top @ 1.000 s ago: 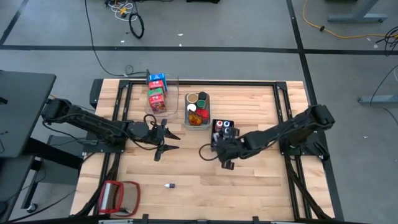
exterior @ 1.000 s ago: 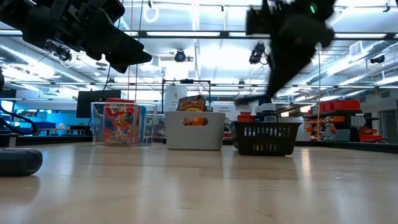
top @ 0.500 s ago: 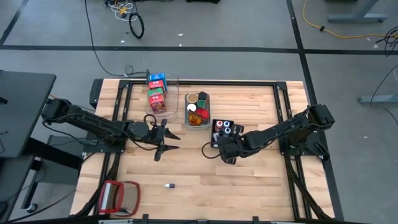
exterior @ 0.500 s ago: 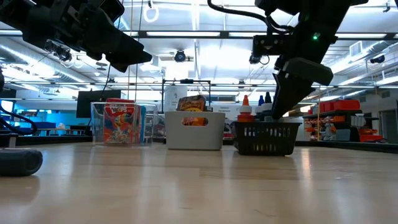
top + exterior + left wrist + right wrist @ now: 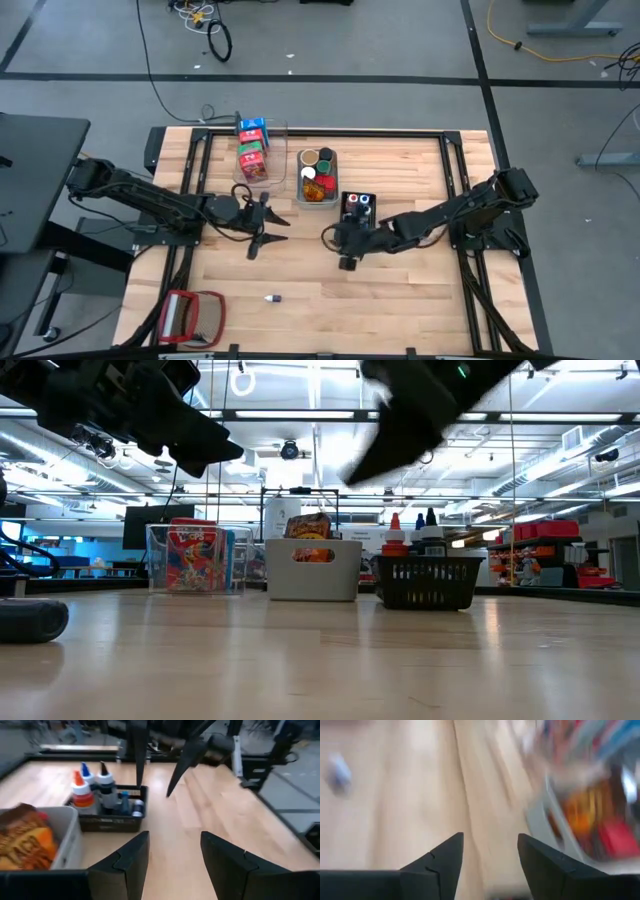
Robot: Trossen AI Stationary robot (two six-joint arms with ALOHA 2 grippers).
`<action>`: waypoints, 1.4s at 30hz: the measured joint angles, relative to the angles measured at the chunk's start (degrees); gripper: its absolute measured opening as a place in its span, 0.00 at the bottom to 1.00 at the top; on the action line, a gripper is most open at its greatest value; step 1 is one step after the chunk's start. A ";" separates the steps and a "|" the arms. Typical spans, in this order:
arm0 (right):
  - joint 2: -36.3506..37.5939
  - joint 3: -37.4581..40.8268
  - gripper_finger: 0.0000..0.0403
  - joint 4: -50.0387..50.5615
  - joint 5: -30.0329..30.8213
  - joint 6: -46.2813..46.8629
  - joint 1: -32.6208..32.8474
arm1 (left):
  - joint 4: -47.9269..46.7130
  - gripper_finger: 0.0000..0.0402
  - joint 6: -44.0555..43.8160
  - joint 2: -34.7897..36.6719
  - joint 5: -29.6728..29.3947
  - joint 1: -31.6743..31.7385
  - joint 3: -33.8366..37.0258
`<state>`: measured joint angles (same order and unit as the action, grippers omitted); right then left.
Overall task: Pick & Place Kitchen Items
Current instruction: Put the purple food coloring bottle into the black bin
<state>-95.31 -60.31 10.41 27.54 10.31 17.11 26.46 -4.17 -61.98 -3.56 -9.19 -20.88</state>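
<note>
My left gripper (image 5: 272, 228) (image 5: 172, 862) hovers open over the left middle of the table, touching nothing. My right gripper (image 5: 345, 255) (image 5: 487, 865) is open and empty, above the table's middle just left of the black bin (image 5: 360, 205). That bin holds small bottles (image 5: 92, 785) with coloured caps. Blue and red cartons (image 5: 253, 148) stand in the clear bin (image 5: 268, 178). Jars and tins (image 5: 317, 172) fill the grey bin (image 5: 318, 200). One small pale piece (image 5: 271, 297) (image 5: 337, 770) lies alone on the wood near the near edge.
A red-framed flat object (image 5: 190, 315) lies at the near left corner. The three bins stand in a row from the far left toward the middle. Bare wood (image 5: 420, 290) stretches over the right and near parts of the table. Black rails (image 5: 470, 290) run along the sides.
My right gripper was beside the black bin, dipped at its near side, then swung up and toward the table's left, away from the bin. The left arm has kept still.
</note>
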 joint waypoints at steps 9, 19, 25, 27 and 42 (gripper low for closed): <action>0.00 -0.04 0.45 -25.75 -3.57 -11.17 -0.03 | -0.05 0.46 -11.17 0.00 6.07 -1.22 0.00; 0.00 -0.04 0.41 -28.28 -3.01 -14.10 -0.44 | 0.07 0.46 -12.31 0.00 2.85 -9.55 0.00; -0.02 -0.04 0.41 -27.16 -2.99 -13.82 -0.47 | 0.11 0.46 -8.19 0.00 -0.23 -14.42 0.00; -0.04 -0.04 0.41 -26.83 -3.01 -13.82 -0.57 | 0.05 0.46 -7.82 0.00 -0.29 -15.13 0.00; -0.04 -0.04 0.41 -23.77 -3.01 -14.12 -0.59 | -5.70 0.46 -10.66 -0.02 -0.34 -19.40 0.00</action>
<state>-95.35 -60.36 -13.35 24.53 -3.81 16.51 20.75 -14.83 -62.00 -3.90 -28.59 -20.88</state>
